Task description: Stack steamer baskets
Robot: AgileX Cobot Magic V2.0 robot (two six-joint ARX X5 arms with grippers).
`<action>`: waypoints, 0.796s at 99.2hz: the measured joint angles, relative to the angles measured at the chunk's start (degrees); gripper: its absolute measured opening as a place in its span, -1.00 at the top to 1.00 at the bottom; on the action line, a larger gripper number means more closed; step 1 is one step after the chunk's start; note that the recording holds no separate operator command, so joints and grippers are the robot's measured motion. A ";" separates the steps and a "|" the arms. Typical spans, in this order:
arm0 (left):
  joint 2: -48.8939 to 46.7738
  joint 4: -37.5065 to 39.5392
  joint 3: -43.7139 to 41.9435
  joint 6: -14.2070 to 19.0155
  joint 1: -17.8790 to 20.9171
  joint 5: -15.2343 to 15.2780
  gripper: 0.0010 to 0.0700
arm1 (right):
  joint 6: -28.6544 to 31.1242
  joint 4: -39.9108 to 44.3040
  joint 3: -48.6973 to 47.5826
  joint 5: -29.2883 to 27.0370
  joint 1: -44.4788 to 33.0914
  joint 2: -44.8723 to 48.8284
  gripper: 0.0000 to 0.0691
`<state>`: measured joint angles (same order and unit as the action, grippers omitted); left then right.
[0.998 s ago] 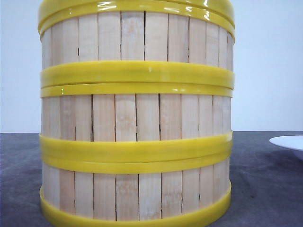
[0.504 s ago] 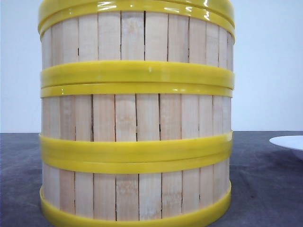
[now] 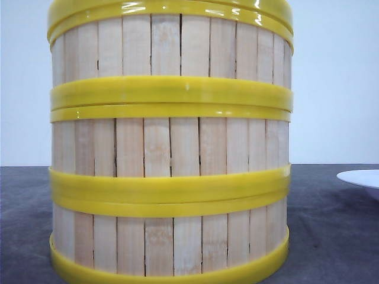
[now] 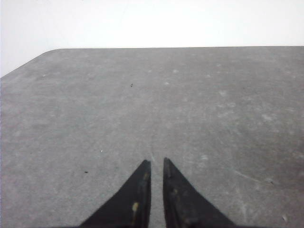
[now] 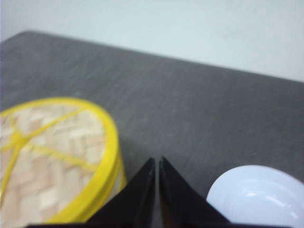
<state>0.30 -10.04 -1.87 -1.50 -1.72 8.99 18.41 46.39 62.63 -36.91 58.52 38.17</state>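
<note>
Left tool [image 4: 156,164] together | right tool [image 5: 156,160] together | steamer baskets [image 3: 170,148] stacked, top cropped | plate [image 3: 361,177] cropped

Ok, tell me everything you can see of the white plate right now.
The white plate is glossy, round and shallow, with a dished middle, and looks empty. It lies flat on the grey table, right of the steamer baskets and apart from them. Only its rim edge shows in the front view. Nothing touches it.

The stacked steamer baskets [image 3: 170,148] and white plate [image 3: 361,178] obstruct; open table [image 3: 323,236] lies between.
</note>
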 joint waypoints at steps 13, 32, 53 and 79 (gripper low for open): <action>0.00 0.00 0.00 0.00 0.00 0.00 0.97 | -4.02 -4.33 0.00 0.48 -5.92 -0.02 0.97; 0.00 0.00 0.00 0.00 0.00 0.00 0.97 | -10.19 -5.84 0.00 10.67 -21.27 -0.28 0.97; 0.00 0.00 0.00 0.00 0.00 0.00 0.97 | -16.17 -7.10 -0.48 22.32 -40.09 -1.53 0.97; 0.00 0.00 0.00 0.00 0.00 0.00 0.97 | -19.96 -18.93 -13.57 27.80 -53.77 -8.04 0.97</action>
<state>0.30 -10.04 -1.87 -1.50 -1.72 8.99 -1.54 27.46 49.06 -9.10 4.75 30.13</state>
